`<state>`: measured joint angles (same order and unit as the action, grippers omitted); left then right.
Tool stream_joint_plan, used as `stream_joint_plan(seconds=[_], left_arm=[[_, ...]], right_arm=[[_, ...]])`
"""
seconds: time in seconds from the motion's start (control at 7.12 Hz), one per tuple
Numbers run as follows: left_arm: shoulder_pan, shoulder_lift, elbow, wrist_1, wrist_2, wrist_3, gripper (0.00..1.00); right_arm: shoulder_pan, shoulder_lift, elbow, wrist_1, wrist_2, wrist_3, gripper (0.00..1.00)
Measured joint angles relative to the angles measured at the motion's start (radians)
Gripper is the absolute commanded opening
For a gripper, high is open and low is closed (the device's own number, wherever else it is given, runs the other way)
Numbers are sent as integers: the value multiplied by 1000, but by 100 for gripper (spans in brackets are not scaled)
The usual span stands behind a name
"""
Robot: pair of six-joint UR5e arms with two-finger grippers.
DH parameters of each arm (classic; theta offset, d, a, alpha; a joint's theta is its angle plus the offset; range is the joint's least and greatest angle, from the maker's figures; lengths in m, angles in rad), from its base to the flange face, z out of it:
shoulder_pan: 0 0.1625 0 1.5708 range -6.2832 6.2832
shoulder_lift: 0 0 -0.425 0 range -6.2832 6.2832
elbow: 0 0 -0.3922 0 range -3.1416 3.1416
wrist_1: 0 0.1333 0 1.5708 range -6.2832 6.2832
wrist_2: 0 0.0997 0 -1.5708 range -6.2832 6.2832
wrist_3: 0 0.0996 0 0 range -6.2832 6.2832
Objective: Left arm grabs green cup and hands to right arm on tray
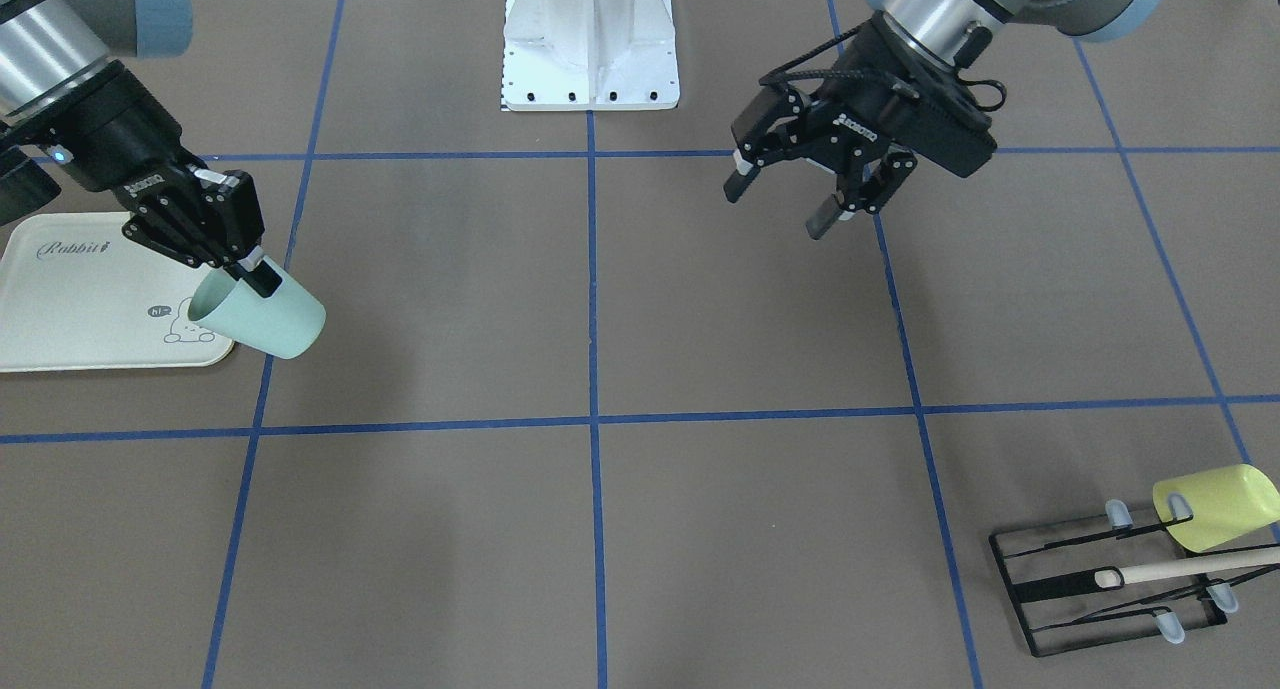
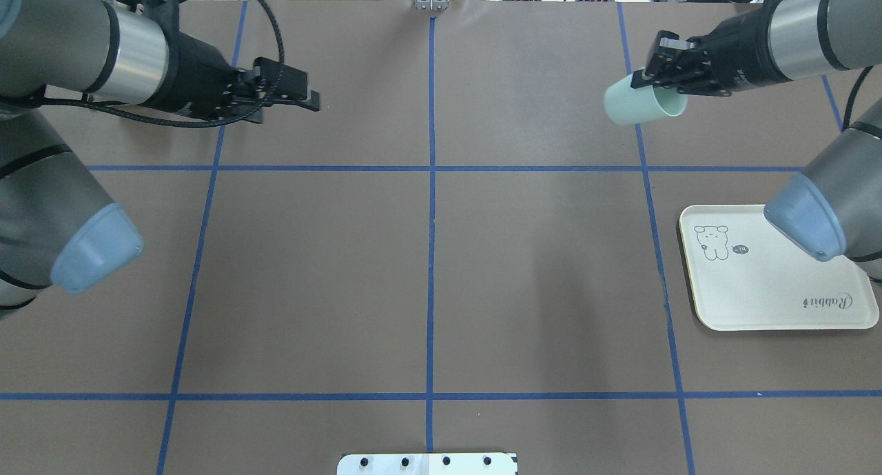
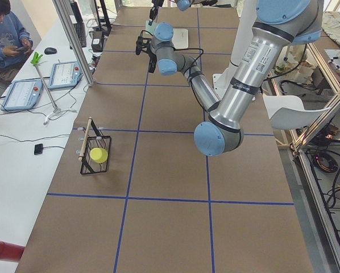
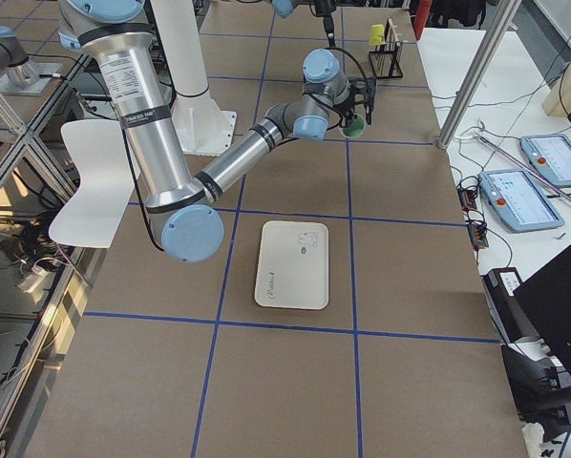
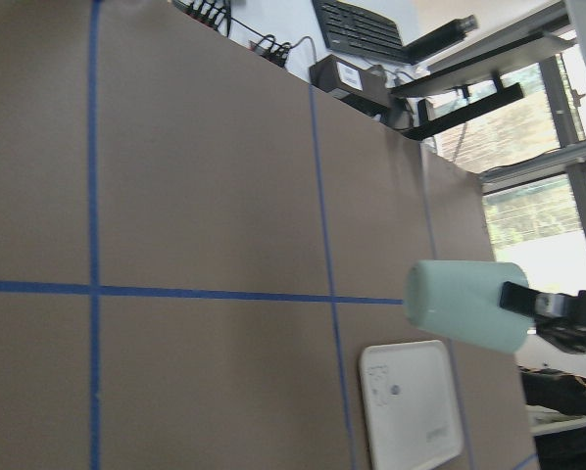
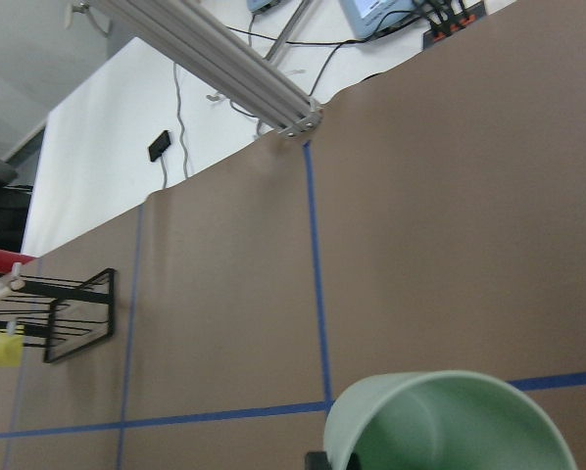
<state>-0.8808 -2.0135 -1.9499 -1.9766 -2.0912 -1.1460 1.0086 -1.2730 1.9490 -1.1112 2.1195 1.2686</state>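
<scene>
1. The green cup [image 1: 262, 314] is held in the air, tipped on its side, with its mouth toward the right gripper [image 1: 252, 267]. It is off the tray [image 2: 772, 302], apart from it on the operators' side. The overlap with the tray corner in the front view looks like perspective only.
2. Handling, judged: the cup is light, stiff plastic and not fragile. The wall is smooth and tapered, so it could swivel in a thin pinch. Take it by the rim wall or across the body.
3. The right gripper is clamped on the cup's rim, probably one finger inside the mouth and one outside. The inner finger is hidden.
4. The right arm [image 2: 799, 27] reaches forward past the tray, wrist angled down.
5. The left gripper [image 1: 790, 204] has its jaws spread wide and is empty. It hangs over the table, well apart from the cup. The left arm [image 2: 69, 47] is stretched forward.
6. Judged: the hand-over is done. Left to do: carry the cup over the tray, right it and release.
7. The yellow-green cup [image 1: 1215, 506] sits on the black wire rack [image 1: 1040, 629].
</scene>
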Motion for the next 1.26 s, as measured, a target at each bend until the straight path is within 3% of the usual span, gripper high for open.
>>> stream_joint_plan(seconds=[0.42, 0.7, 0.98, 1.26], left_arm=[[-121, 239, -1, 65, -8, 446, 100], [-235, 350, 3, 117, -30, 678, 100], [-359, 424, 28, 172, -138, 793, 100], [-456, 450, 115, 268, -189, 888, 100]], right_arm=[[18, -54, 56, -285, -23, -294, 0], [46, -154, 73, -316, -21, -470, 0], [56, -242, 81, -304, -26, -574, 0], [66, -352, 79, -237, -24, -675, 0]])
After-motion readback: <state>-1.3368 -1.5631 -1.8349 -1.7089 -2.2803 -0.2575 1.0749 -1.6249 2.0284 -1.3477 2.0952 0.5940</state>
